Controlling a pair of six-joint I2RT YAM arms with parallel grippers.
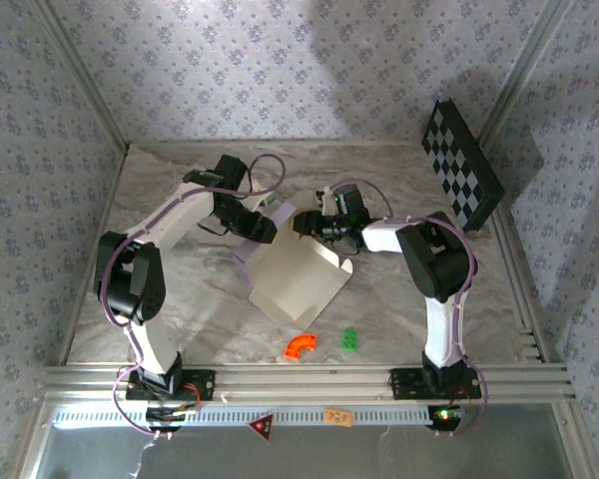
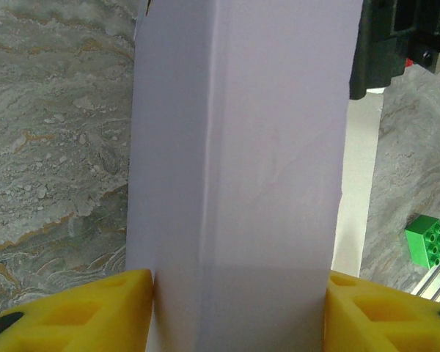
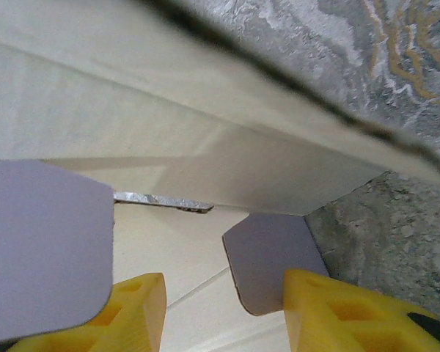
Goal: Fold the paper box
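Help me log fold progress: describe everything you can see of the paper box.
The paper box is a thin card sheet, pale lilac outside and cream inside, lying half folded mid-table with walls partly raised. The left gripper holds a creased lilac panel that meets both fingers. The right gripper is open at the cream inside, beside two round-cornered lilac tabs.

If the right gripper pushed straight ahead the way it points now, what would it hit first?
The box. Its lilac flaps already sit at the right gripper's fingers, and its cream panel looks to stand just beyond, though depth is hard to judge.
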